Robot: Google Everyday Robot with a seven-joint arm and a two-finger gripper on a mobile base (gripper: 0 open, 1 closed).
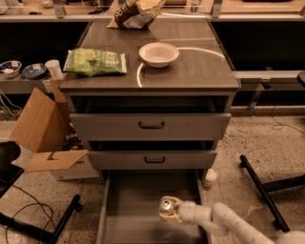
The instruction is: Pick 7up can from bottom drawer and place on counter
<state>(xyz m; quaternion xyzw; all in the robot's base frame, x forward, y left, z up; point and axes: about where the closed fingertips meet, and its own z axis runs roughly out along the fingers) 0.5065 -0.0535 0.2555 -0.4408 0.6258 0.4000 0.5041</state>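
Note:
The bottom drawer [131, 198] is pulled out wide, with a flat grey floor. The 7up can [167, 206] is held upright above its floor at the right, its silver top showing. My gripper [167, 210] reaches in from the lower right on a white arm and its fingers are closed around the can's body. The counter [195, 71] is the dark wood-grain cabinet top with a thin white curved line.
On the counter lie a white bowl [158, 53], a green chip bag [95, 62] and a brown bag [136, 13] at the back. Two upper drawers [151, 126] with black handles overhang the bottom one. A small white bottle [209, 177] stands on the floor right; a cardboard box [43, 131] left.

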